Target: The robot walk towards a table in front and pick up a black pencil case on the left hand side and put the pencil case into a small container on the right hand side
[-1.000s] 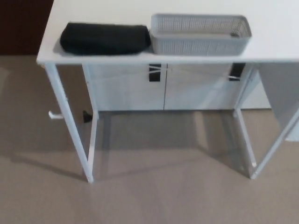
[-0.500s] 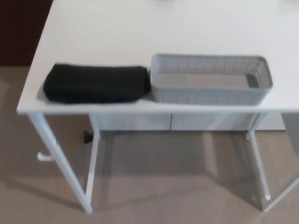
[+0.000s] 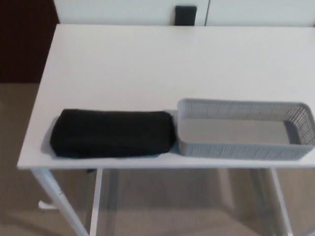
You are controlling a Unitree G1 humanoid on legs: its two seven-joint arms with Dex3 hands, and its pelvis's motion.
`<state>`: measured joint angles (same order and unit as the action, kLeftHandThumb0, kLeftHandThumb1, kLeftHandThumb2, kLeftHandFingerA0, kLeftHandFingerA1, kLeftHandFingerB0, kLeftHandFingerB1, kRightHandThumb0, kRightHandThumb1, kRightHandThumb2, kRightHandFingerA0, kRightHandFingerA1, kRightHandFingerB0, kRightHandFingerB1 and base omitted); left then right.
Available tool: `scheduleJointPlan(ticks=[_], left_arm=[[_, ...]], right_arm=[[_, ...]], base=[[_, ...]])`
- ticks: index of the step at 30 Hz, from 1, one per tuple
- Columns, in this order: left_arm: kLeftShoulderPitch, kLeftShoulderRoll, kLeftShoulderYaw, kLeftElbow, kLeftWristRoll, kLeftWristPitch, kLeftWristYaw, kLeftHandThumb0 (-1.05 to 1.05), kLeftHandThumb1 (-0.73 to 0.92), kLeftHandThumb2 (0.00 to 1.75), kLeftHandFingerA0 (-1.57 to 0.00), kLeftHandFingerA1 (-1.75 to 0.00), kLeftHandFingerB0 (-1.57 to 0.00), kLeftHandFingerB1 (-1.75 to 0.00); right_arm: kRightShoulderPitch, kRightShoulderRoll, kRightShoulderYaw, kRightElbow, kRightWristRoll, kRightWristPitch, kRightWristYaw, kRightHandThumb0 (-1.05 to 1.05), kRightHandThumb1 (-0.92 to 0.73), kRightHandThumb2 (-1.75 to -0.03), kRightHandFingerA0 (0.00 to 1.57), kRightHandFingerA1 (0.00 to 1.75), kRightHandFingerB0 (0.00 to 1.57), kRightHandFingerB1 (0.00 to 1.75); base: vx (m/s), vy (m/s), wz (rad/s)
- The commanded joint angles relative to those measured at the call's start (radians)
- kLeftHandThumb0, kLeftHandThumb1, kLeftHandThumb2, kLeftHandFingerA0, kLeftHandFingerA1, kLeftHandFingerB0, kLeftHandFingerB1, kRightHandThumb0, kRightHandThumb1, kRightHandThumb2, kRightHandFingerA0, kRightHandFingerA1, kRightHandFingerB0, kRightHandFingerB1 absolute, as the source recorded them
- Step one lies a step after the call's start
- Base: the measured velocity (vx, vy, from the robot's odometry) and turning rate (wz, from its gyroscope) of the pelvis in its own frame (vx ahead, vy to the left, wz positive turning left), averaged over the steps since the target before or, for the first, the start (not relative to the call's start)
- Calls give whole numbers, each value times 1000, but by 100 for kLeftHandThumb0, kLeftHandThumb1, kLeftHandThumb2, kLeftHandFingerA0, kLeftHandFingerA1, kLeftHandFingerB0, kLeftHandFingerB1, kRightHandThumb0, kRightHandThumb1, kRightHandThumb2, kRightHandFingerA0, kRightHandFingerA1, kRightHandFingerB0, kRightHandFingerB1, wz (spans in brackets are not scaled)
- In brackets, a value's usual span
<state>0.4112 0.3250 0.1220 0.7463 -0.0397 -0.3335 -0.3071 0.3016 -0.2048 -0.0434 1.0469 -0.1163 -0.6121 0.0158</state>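
Note:
A black pencil case (image 3: 112, 133) lies flat near the front edge of the white table (image 3: 147, 64), on its left side. Right beside it, nearly touching its right end, stands a grey perforated container (image 3: 246, 129), long and shallow, with nothing inside it. Neither of my hands shows in the head view.
White cabinet doors with a dark handle (image 3: 185, 14) stand behind the table's far edge. A dark brown surface (image 3: 22, 39) lies to the left. Beige carpet (image 3: 15, 196) shows below, with the table's white legs (image 3: 54, 201) at the front.
The whole picture has shifted: the table top, pencil case and container sit lower and larger in the picture, and more of the table's far side shows. The things themselves have not moved.

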Motion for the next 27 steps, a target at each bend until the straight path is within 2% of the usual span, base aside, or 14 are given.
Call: scheduleJointPlan(ticks=[1, 6, 7, 8, 10, 11, 12, 13, 14, 15, 16, 19, 20, 27], left_arm=[[8, 17, -10, -17, 23, 4, 8, -47, 48, 74, -51, -48, -35, -43], [9, 17, -10, -29, 15, 25, 4, -47, 47, 74, -52, -49, -35, -43], [7, 18, -11, -36, 13, 32, 1, -47, 47, 74, -51, -48, -35, -43], [8, 18, -11, -35, 13, 22, -1, -48, 47, 74, -52, -49, -36, -44], [6, 19, -11, -34, 15, 16, 3, -47, 47, 74, -52, -49, -36, -43], [-5, 19, -9, -12, 15, 10, 5, -40, 55, 57, -61, -39, -42, -34], [-11, 19, -8, 0, 14, 5, 4, -40, 55, 57, -61, -38, -42, -34], [-12, 18, -8, 5, 14, 1, 3, -40, 55, 57, -61, -38, -42, -34], [-14, 18, -9, 2, 15, 8, 7, -48, 46, 75, -53, -50, -36, -44], [-12, 20, -11, -5, 21, 7, 10, -49, 47, 75, -52, -50, -36, -44], [-12, 21, -12, -11, 21, 10, 11, -48, 46, 75, -52, -50, -36, -44], [-20, 21, -10, -16, 10, 26, 0, -48, 47, 74, -52, -49, -35, -43], [-21, 23, -11, -19, 12, 26, 0, -49, 46, 75, -52, -50, -36, -44], [-14, 23, -15, -44, 15, 51, 6, -49, 47, 74, -51, -49, -35, -43]], right_arm=[[4, -13, -4, -11, 2, 12, -14, -46, -55, -81, 50, 57, 27, 46], [7, -15, -3, -20, 1, 15, -16, -47, -55, -81, 52, 57, 27, 46], [-1, -17, 1, -17, -7, 21, -25, -41, -67, -59, 60, 47, 34, 36], [-4, -17, 2, -13, -7, 23, -26, -48, -54, -82, 52, 57, 29, 47], [-11, -15, -1, -9, 1, 33, -17, -48, -55, -82, 50, 57, 27, 47], [-2, -12, -2, -25, 7, 31, -9, -41, -68, -60, 56, 46, 33, 36], [3, -12, -2, -33, 9, 26, -5, -49, -55, -81, 50, 57, 28, 47], [6, -15, -2, -36, 8, 22, -4, -49, -55, -81, 50, 57, 28, 47], [3, -15, -1, -34, 6, 14, -5, -40, -69, -60, 56, 46, 33, 35], [0, -13, -2, -31, 10, 14, -1, -48, -55, -82, 50, 57, 27, 47], [-4, -13, -2, -29, 10, 18, 0, -42, -68, -59, 55, 45, 32, 35], [-8, -11, -5, -33, 15, 23, 5, -42, -68, -59, 56, 46, 32, 35], [-5, -8, -4, -41, 10, 22, -5, -48, -54, -81, 51, 58, 28, 47], [-23, -8, -5, -5, 9, 10, -6, -47, -54, -82, 52, 59, 27, 47]], base=[[122, -252, -77], [84, -171, 4], [24, -93, -2], [15, -51, -10], [-4, 11, -4], [0, 0, 0], [0, 0, 0], [-9, 99, -5], [4, 125, -9], [20, 215, 2], [53, 198, -8], [53, 114, 1], [0, 0, 0], [24, -11, 6]])
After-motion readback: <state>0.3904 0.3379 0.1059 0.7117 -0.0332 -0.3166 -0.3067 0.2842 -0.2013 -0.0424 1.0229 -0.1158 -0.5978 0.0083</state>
